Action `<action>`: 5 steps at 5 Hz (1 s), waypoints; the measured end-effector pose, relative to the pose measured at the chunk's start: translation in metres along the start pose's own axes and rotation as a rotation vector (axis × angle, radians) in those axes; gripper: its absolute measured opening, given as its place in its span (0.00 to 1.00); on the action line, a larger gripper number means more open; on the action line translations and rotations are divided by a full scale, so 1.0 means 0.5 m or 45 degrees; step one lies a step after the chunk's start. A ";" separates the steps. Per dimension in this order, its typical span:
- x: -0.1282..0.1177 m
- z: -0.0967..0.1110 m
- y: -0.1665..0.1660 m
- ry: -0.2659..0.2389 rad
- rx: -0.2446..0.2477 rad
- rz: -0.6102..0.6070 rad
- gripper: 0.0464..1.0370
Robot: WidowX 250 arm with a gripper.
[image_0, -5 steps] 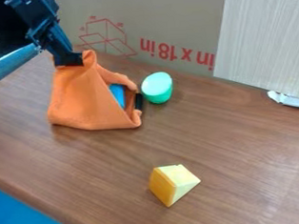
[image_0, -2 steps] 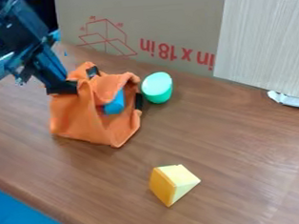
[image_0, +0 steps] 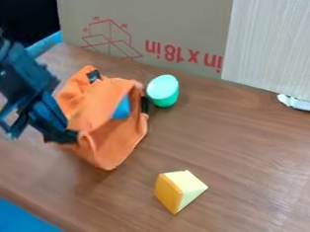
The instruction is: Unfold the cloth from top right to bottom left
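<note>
Claw (image_0: 68,137) grips crumpled orange cloth (image_0: 114,140) — blue object (image_0: 122,109) peeking out.

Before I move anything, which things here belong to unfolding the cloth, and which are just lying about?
Part of the job:
orange cloth
black gripper, at the cloth's edge

Just lying about:
green tub, beside the cloth
yellow wedge
blue object, partly covered by the cloth
cardboard, standing behind

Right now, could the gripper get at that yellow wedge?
Probably, but not straight away: the gripper seems to be pinching the orange cloth, whose lower corner juts into the way. Once released, the yellow wedge looks approachable, standing uncovered on the table.
</note>
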State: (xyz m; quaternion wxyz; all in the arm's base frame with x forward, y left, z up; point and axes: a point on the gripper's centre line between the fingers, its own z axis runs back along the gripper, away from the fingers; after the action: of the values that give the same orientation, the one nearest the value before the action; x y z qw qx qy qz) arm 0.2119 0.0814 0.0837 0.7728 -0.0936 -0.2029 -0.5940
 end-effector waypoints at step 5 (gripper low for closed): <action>-0.050 -0.073 -0.093 0.164 -0.184 0.013 0.95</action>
State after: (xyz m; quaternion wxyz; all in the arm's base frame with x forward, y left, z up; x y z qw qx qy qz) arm 0.1695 0.0764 0.0356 0.7786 -0.1116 -0.1088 -0.6078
